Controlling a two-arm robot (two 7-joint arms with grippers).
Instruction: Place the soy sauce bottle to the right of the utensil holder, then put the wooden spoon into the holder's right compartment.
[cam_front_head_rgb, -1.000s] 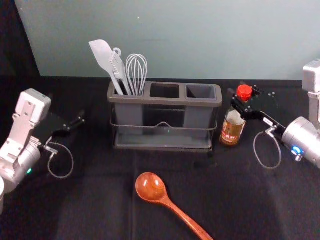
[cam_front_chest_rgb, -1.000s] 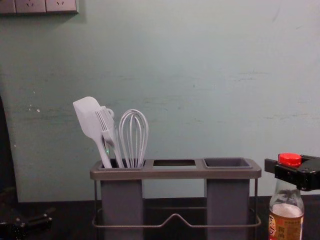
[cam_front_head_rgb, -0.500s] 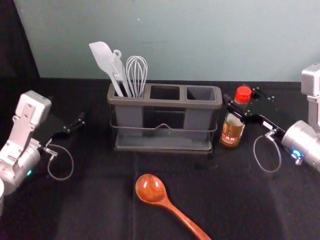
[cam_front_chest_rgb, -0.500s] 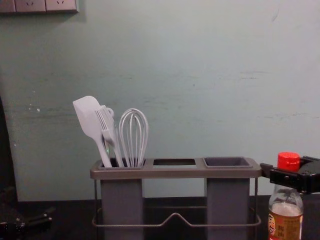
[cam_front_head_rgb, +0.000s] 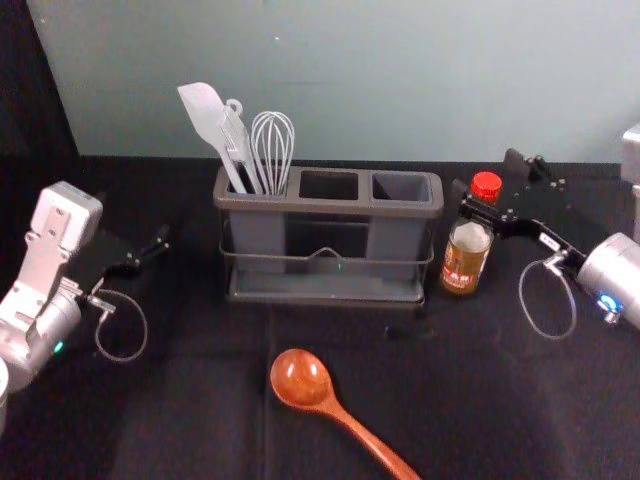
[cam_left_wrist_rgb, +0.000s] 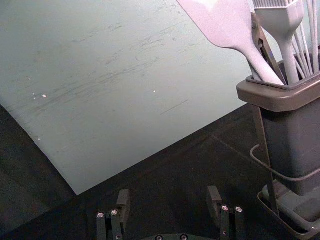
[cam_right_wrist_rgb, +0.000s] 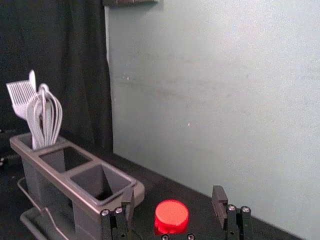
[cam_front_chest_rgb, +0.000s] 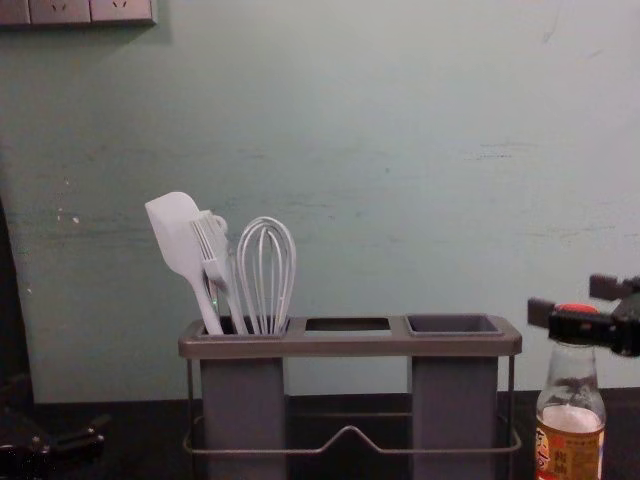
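The cap (cam_front_head_rgb: 486, 185) is red, the label (cam_front_chest_rgb: 568, 455) red and gold, spoon (cam_front_head_rgb: 300, 378) orange-brown, holder (cam_front_head_rgb: 330, 204) grey, spatula (cam_front_head_rgb: 203, 108) whitish, bench (cam_front_head_rgb: 180, 400) black, wall (cam_front_head_rgb: 400, 80) grey-green.

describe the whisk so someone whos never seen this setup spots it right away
Find the long three-compartment utensil holder, then its left compartment. The whisk is the rightmost of the pale utensils standing there. Unlike the flat spatula and bristled basting brush, its head is a rounded cage of thin loops.
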